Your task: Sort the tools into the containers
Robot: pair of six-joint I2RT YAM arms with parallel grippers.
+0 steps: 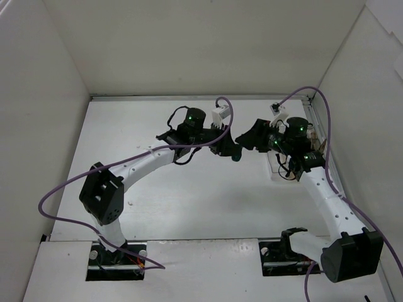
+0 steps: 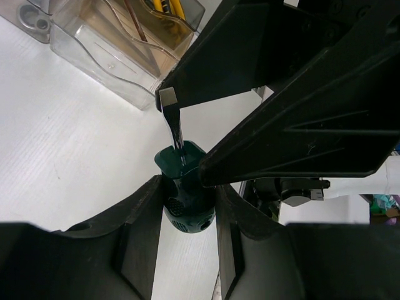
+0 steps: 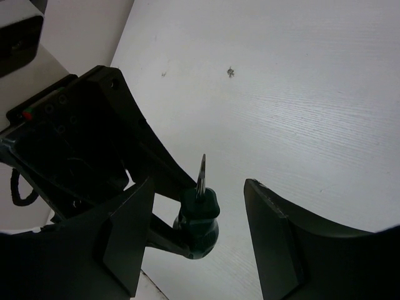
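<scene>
My left gripper (image 2: 187, 220) is shut on the stubby green-handled screwdriver (image 2: 186, 199) and holds it above the table, blade tip (image 2: 169, 103) pointing away. In the top view the left gripper (image 1: 228, 149) and screwdriver (image 1: 235, 155) meet my right gripper (image 1: 249, 141) mid-table. My right gripper (image 3: 200, 234) is open, its fingers (image 3: 128, 231) on either side of the screwdriver (image 3: 199, 215) without touching it. Clear bins (image 2: 119, 53) stand beyond; one holds the yellow-handled pliers (image 2: 167, 6). The hex keys are hidden.
A small dark mark shows on the white table. The bins sit under the right arm by the right wall (image 1: 281, 168). A grey metal piece (image 2: 31, 17) shows beside the bins. White walls enclose the table on three sides.
</scene>
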